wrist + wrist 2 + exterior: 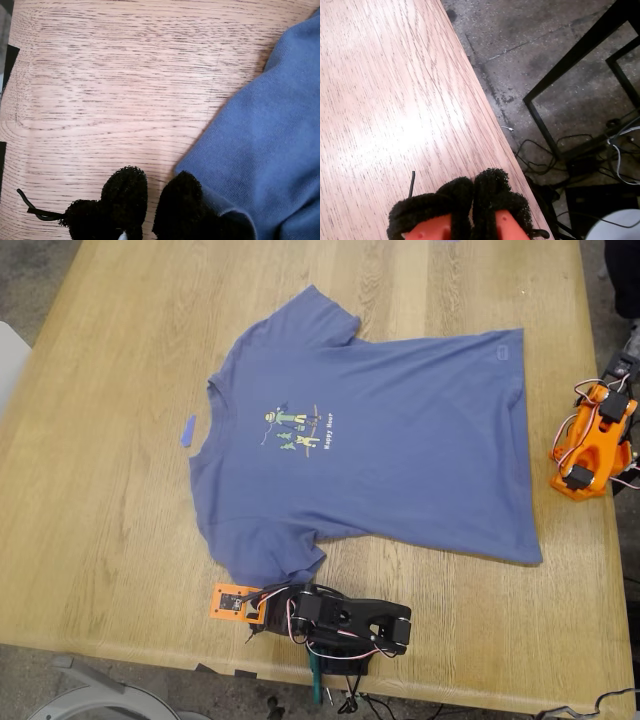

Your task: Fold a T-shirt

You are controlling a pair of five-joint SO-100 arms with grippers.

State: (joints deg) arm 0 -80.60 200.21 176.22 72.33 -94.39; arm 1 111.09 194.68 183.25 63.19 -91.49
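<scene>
The slate-blue T-shirt (380,440) lies flat and spread out on the wooden table (100,520), collar toward the exterior view's left, chest print up. My first gripper (262,598), on the black arm at the table's near edge, sits at the tip of the near sleeve. In the first wrist view its black foam pads (125,192) stand nearly together with nothing between them (152,200), and the sleeve's edge (260,145) lies against one pad. My second gripper (572,478), on the orange arm, rests shut and empty at the exterior view's right; its pads (490,187) touch above the table's edge.
A small blue tape strip (187,430) lies on the table just beyond the collar at the exterior view's left. The second wrist view shows the floor with a black metal frame (580,55) and cables (615,150) beyond the table edge.
</scene>
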